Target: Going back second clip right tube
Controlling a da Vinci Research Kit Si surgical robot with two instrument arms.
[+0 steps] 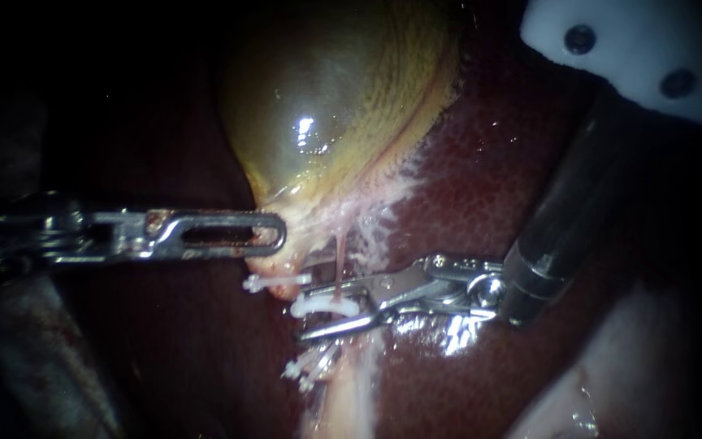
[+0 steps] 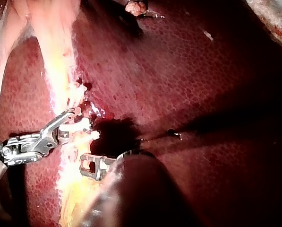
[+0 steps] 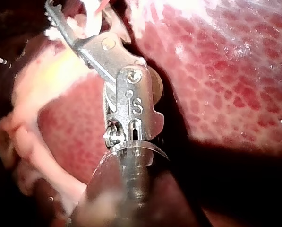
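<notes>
- Snagging is the main hazard. The right instrument (image 1: 310,310) is seen with its jaws narrowly apart, and the clip (image 1: 331,304) lies between them across the right tube (image 1: 340,262), just below the gallbladder (image 1: 335,106). If the jaws are drawn back at an angle, the clip could be caught and dragged along the tube or off it.
- Tearing could follow from that. The tube is thin and looks stretched, so a sideways pull on the clip would be passed straight to it.
- Tension is supplied by the left instrument (image 1: 271,241), whose jaws are clamped on the gallbladder's neck. Were that hold slackened or shifted during the retreat, the tube could sag against the parted jaws and be nicked.
- Neighbouring clips may be disturbed. The left clip (image 1: 274,283) sits just beside the upper jaw and the lower clips (image 1: 309,370) lie near the lower one. Either could be knocked by a wide swing.
- Scraping of the liver (image 1: 481,187) is possible, since it lies close under the right instrument, as the right wrist view shows. It would be caused by the instrument being dropped while it is pulled out.
- Closure of the clip cannot be judged fully from these views. If it is not locked, it might be loosened by the slightest touch.
</notes>
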